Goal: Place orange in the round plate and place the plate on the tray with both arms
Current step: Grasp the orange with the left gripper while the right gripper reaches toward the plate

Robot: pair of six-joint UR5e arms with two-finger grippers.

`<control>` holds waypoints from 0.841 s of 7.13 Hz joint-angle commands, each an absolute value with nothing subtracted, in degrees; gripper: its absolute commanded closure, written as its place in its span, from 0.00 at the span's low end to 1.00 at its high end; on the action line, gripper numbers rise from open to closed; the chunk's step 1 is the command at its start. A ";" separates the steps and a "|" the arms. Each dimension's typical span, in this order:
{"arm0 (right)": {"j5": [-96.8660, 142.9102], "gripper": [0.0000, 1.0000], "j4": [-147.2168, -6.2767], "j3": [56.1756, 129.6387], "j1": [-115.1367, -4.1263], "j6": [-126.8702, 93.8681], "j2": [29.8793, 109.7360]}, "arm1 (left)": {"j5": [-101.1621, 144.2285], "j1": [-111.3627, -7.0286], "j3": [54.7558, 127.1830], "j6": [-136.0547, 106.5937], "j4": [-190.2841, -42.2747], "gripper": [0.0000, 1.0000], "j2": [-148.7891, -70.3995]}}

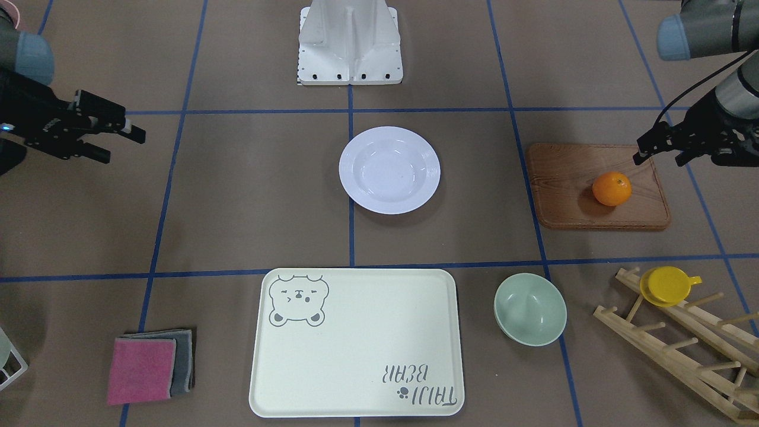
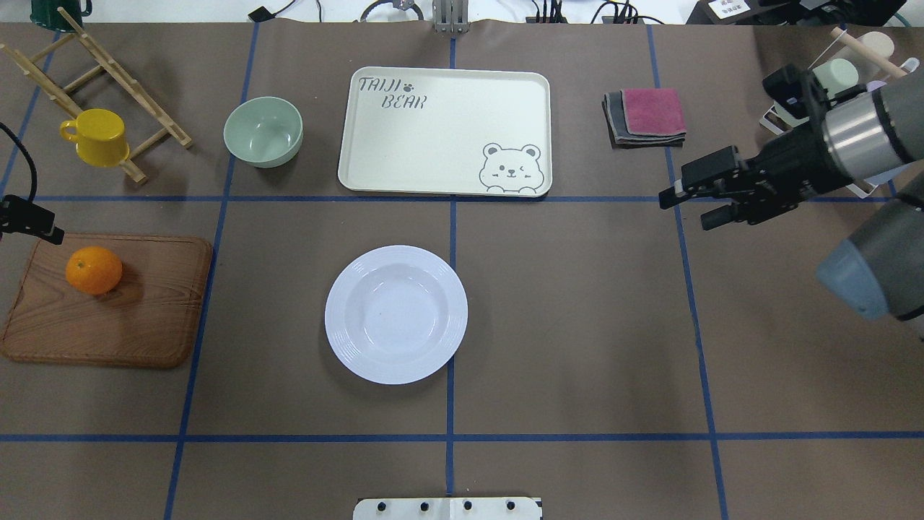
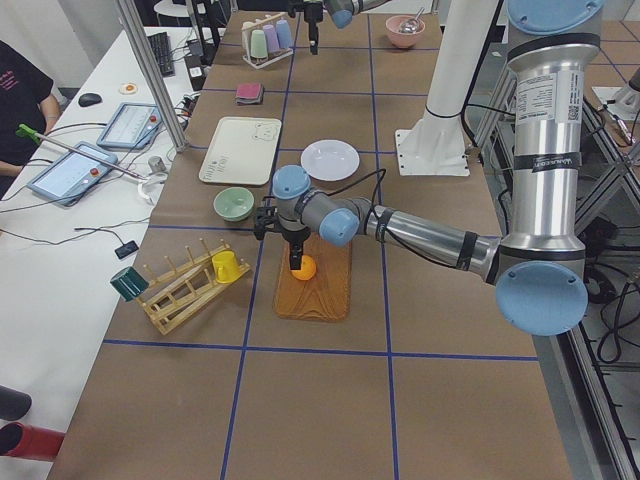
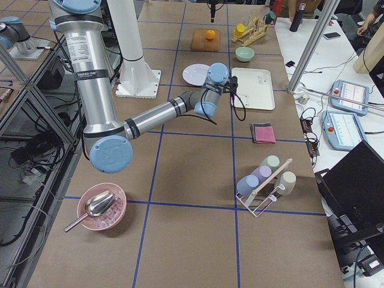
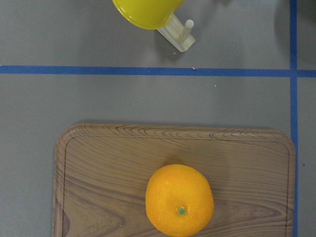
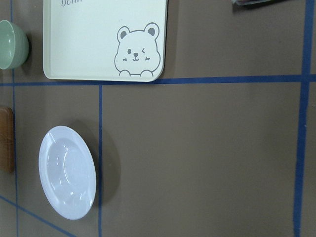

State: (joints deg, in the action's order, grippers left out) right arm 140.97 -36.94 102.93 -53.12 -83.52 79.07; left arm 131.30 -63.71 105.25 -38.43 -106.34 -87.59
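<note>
The left gripper (image 1: pixel 659 158), fingers open and empty, should centre over the glossy round orange fruit (image 1: pixel 612 188) before closing gently.

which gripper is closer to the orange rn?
Left. The left gripper hovers over the wooden board, close to the orange; the right gripper is far off, on the other side of the round plate.

Tray (image 2: pixel 447 137): grey lettering in a corner, read as "TAIJI BEAR", the first word perhaps uncertain. Left arm (image 3: pixel 420 232): printed label (image 3: pixel 545 115), too small to read.
</note>
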 commanded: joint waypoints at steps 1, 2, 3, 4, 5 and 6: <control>130.37 0.00 -26.55 101.25 -43.88 -95.00 77.18 | 129.38 -62.75 102.59 -39.72 -107.48 0.01 -89.11; 128.86 0.00 -26.46 101.42 -42.38 -95.27 77.08 | 129.38 -60.93 101.18 -43.47 -109.67 0.01 -90.17; 127.63 0.00 -26.28 101.60 -41.06 -95.27 76.99 | 128.59 -58.91 100.12 -46.99 -112.56 0.01 -90.44; 123.27 0.00 -26.28 101.43 -38.26 -97.01 75.25 | 125.97 -56.71 99.24 -49.54 -114.94 0.01 -90.44; 121.22 0.00 -26.37 101.34 -36.41 -98.34 73.84 | 125.69 -56.25 98.79 -49.92 -115.83 0.01 -90.44; 121.03 0.00 -26.37 101.25 -36.04 -98.26 73.74 | 125.68 -56.16 97.92 -49.83 -116.01 0.01 -90.44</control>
